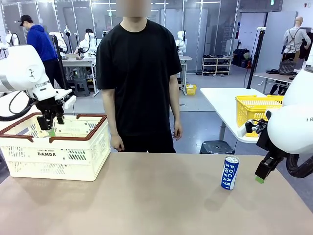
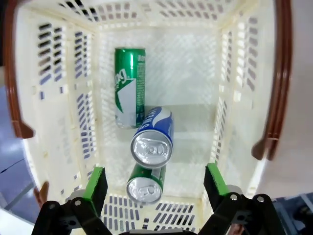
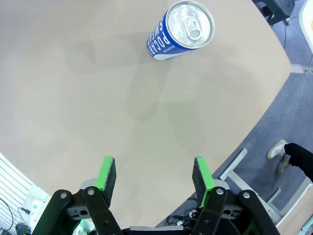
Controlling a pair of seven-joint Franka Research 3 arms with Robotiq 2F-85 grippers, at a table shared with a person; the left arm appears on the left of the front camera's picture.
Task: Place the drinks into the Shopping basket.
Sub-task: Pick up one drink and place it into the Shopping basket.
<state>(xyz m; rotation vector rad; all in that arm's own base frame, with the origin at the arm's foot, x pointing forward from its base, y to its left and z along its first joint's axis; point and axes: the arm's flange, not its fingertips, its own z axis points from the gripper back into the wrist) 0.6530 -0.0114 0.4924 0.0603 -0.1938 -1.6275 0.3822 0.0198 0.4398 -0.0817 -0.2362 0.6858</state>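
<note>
Green pads of the left gripper point(image 2: 154, 178) stand spread wide with nothing between them, above the open top of the Shopping basket point(image 2: 234, 98). Below them, the left wrist view looks down on three drinks lying on the basket floor. A green can point(image 2: 129, 85) is at upper centre, a blue can point(image 2: 152, 137) is against its lower end, and a second green can point(image 2: 145, 183) is just beneath. The front view puts this gripper point(image 1: 49, 128) at the basket's rim at the frame's left, where the slotted wall hides those cans.

The right gripper point(image 3: 154, 169) is parted and empty over the bare table point(image 3: 98, 98). A Pocari Sweat can point(image 3: 181, 29) stands upright at the top of its frame. In the front view this gripper point(image 1: 260, 177) is at lower right, near the can point(image 1: 230, 172) but apart from it. A person point(image 1: 139, 73) stands centre, beyond the table. A yellow basket point(image 1: 254, 110) sits behind at right.
</note>
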